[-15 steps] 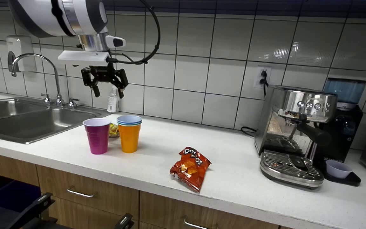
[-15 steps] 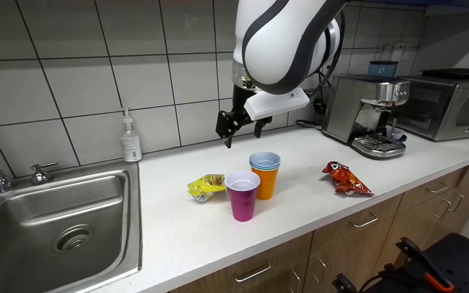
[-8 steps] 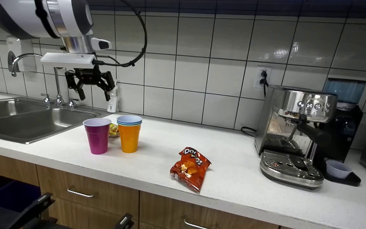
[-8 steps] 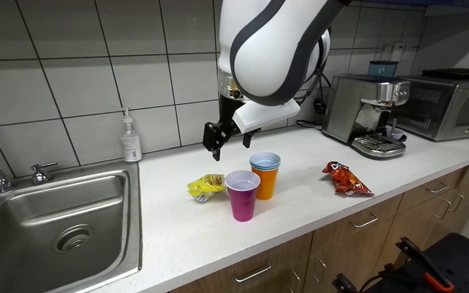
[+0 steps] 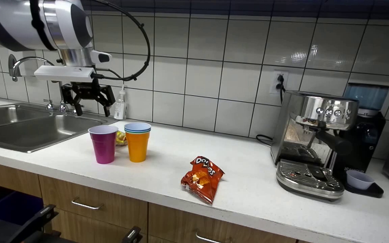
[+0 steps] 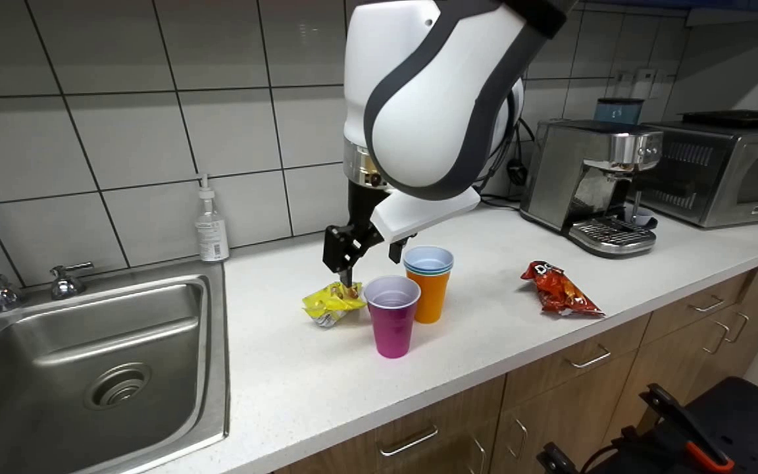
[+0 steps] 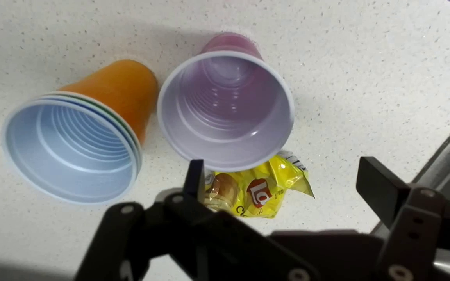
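My gripper (image 5: 93,113) is open and empty, pointing down above the counter in both exterior views (image 6: 371,267). In the wrist view its fingers (image 7: 281,168) stand wide apart. A crumpled yellow snack bag (image 7: 262,191) lies below, nearer the left finger and partly hidden by the magenta cup (image 7: 225,105) and that finger. The bag (image 6: 331,304) also lies behind the upright magenta cup (image 6: 392,329) in an exterior view. An orange cup stack (image 6: 430,296) with blue insides stands beside the magenta cup. A red Doritos bag (image 5: 204,179) lies farther along, outside the wrist view.
A steel sink (image 6: 211,368) with a faucet (image 5: 59,81) borders the counter (image 6: 287,408). A soap bottle (image 6: 212,230) stands against the tiled wall. An espresso machine (image 5: 316,141) and a microwave (image 6: 728,171) stand toward the counter's far end.
The open gripper has moved toward the sink side and lowered, coming nearer the yellow bag and the magenta cup. The cups and bags have not moved.
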`<state>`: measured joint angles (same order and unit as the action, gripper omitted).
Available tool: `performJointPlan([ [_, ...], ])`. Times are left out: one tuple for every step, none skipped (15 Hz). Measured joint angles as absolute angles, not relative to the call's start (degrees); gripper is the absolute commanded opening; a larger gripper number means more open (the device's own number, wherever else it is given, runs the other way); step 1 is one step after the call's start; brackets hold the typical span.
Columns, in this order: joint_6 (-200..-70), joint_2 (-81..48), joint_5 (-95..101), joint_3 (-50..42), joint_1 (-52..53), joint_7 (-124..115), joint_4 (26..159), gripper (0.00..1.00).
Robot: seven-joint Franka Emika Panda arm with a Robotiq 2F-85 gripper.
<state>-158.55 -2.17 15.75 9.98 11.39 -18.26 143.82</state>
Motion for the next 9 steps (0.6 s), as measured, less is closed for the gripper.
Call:
performJointPlan([
  [-158.6, -2.7, 15.7, 9.9, 11.4, -18.5, 143.8, 1.00],
  [-158.8, -3.3, 15.7, 9.8, 11.4, -18.6, 143.8, 1.00],
  [-158.9, -3.8, 15.7, 9.8, 11.4, -18.7, 143.8, 1.00],
  [-159.0, -4.4, 15.7, 9.7, 11.4, -18.8, 143.8, 1.00],
  [-159.1, -4.9, 15.7, 9.7, 11.4, -18.8, 143.7, 1.00],
  [-159.2, -5.4, 15.6, 9.7, 11.4, -18.8, 143.6, 1.00],
  [-159.2, -5.9, 15.6, 9.7, 11.4, -18.8, 143.5, 1.00],
  [-159.3, -6.3, 15.6, 9.7, 11.4, -18.8, 143.3, 1.00],
  [-159.3, -6.7, 15.6, 9.7, 11.4, -18.8, 143.1, 1.00],
])
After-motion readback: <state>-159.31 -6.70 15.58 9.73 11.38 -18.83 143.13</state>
